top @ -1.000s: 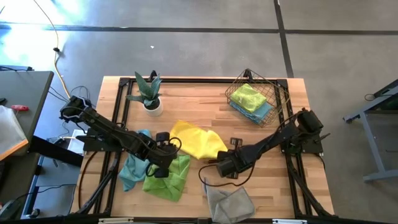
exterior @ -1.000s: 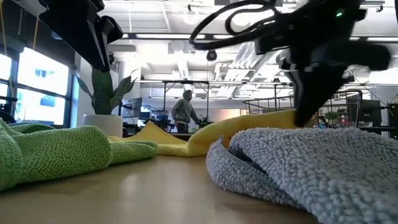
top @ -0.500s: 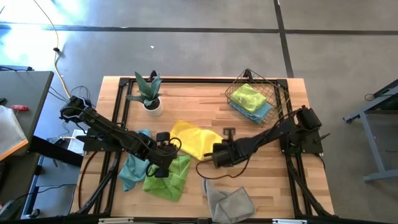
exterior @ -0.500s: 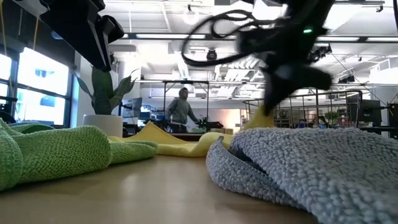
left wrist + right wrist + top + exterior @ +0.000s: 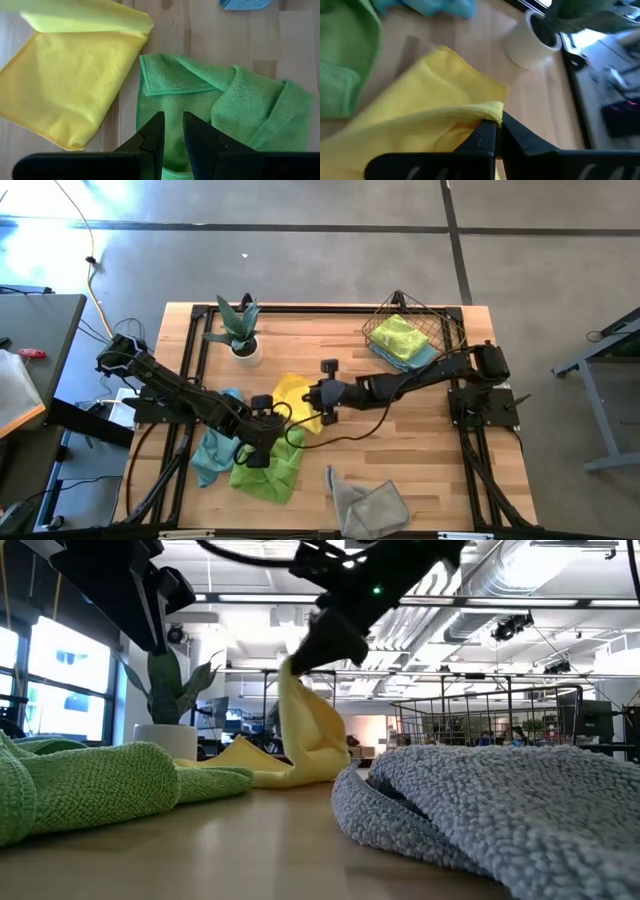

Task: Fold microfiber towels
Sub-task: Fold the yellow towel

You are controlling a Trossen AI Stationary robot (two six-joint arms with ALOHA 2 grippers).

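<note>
We can read no text, label, brand, number or sign anywhere: nothing legible on the towels, the worktop, the arms, or in the room behind.

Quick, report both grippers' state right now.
Left gripper: hovering over the lime green towel, fingers slightly apart, holding nothing.
Right gripper: shut on a corner of the yellow towel, lifting it.

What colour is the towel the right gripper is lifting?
Bright yellow: the right gripper pinches the yellow towel by its corner, clearest in the right wrist view.
</note>
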